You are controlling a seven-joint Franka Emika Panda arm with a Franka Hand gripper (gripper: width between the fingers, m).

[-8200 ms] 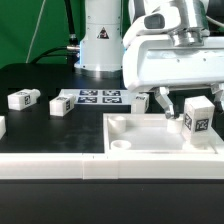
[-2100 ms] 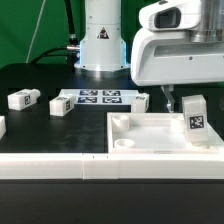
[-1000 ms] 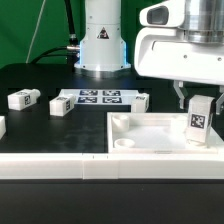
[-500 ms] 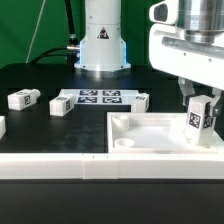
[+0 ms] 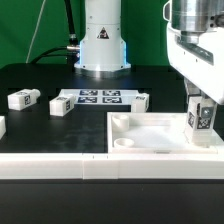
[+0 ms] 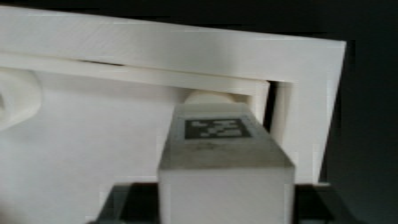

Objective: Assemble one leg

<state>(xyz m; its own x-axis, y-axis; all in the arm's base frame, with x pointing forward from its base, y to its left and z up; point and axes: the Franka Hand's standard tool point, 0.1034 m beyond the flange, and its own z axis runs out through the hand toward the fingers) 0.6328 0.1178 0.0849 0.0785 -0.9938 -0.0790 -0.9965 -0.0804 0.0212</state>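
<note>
My gripper (image 5: 199, 106) is shut on the leg (image 5: 200, 117), a small white peg with a black-and-white tag facing the camera. It holds the leg upright over the corner of the large white tray (image 5: 150, 143) on the exterior view's right. In the wrist view the leg (image 6: 221, 150) fills the space between the gripper's (image 6: 222, 207) dark fingers, and its far end sits at the tray's corner (image 6: 294, 95). I cannot tell whether the leg's end touches the tray.
Three loose legs (image 5: 22, 98), (image 5: 62, 104), (image 5: 142, 101) lie on the black table around the marker board (image 5: 98, 97). Another white part (image 5: 2, 126) shows at the exterior view's left edge. The robot base (image 5: 100, 40) stands behind.
The gripper has turned and closed on the leg, which already stood at the tray's corner on the exterior view's right.
</note>
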